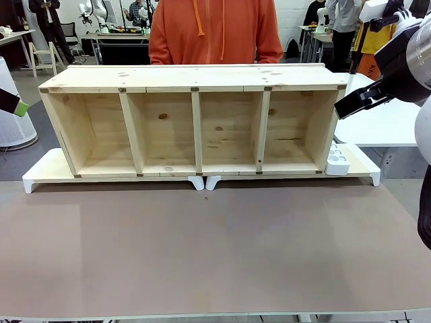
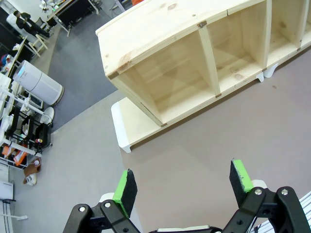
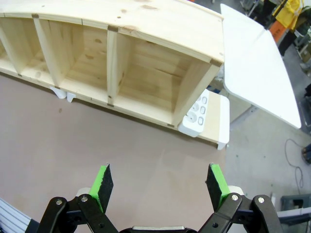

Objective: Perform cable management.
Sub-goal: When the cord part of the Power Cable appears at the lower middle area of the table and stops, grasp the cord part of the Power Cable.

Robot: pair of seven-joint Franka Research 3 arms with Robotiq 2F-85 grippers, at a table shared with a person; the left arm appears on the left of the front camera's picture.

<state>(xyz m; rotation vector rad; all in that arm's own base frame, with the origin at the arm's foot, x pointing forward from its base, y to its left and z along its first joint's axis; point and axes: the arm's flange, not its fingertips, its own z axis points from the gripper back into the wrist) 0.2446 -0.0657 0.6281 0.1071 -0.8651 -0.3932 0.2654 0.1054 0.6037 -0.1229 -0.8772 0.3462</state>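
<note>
Left hand (image 2: pixel 182 182), right hand (image 3: pixel 159 183) — both agape

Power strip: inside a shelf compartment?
No, the power strip lies outside the wooden shelf, beside its end wall, on the low board.

I record the shelf (image 1: pixel 195 128) as bare pale pine, knotty, matt, apparently unvarnished. The table (image 1: pixel 215 249) top reads smooth, matt grey-brown. Near its far right corner, the power strip (image 1: pixel 337 160) is white plastic, faintly glossy. The person's hoodie (image 1: pixel 215 33) is orange cloth.
</note>
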